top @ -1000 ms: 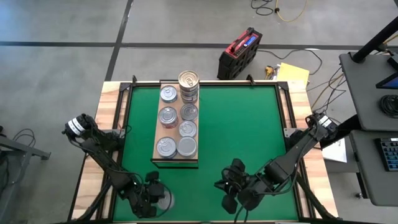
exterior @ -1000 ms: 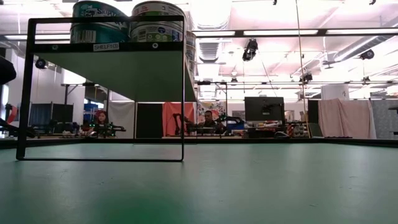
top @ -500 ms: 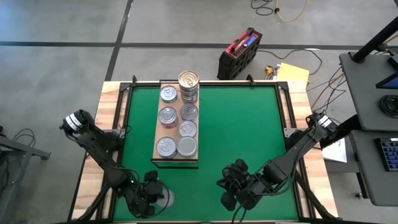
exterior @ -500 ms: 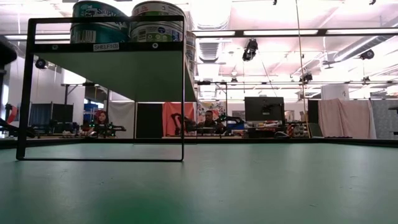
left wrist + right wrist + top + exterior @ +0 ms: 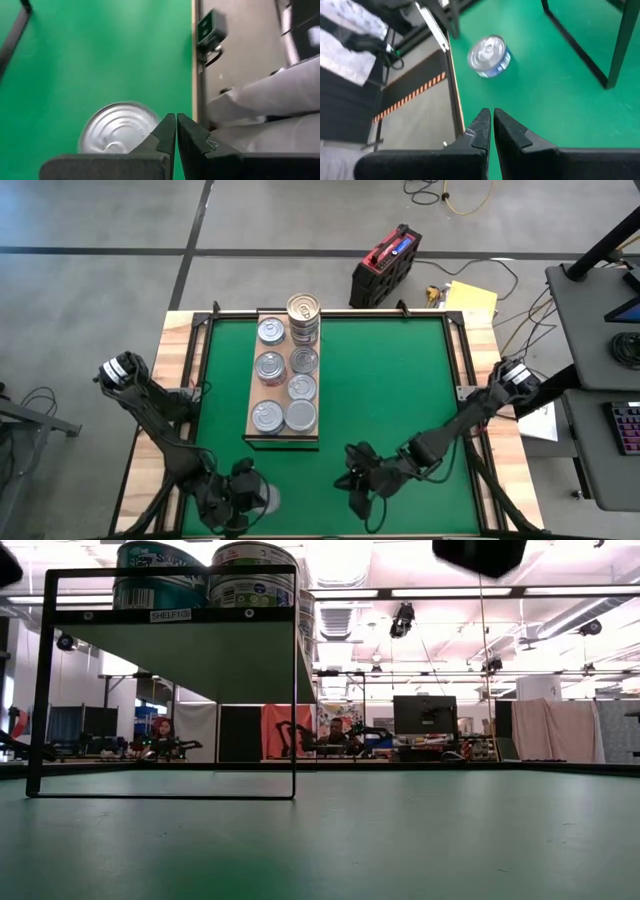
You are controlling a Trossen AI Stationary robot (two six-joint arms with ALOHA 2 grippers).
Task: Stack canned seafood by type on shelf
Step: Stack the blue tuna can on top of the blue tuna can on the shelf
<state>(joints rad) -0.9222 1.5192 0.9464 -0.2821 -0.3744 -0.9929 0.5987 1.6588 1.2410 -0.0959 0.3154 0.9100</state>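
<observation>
Seven tins (image 5: 285,375) sit on one wooden shelf (image 5: 254,396) in the high view: three in the left column, four in the right, the far right one raised on a stack. One more tin (image 5: 262,497) lies on the green counter (image 5: 390,390). Two arms show.

Green table mat (image 5: 390,400) on a wooden-edged table (image 5: 178,340), black-framed shelf (image 5: 254,395) stood on the mat, tins (image 5: 285,380) sat in two rows on its wooden board, one loose tin (image 5: 489,56) lay on the mat near the front edge.
</observation>
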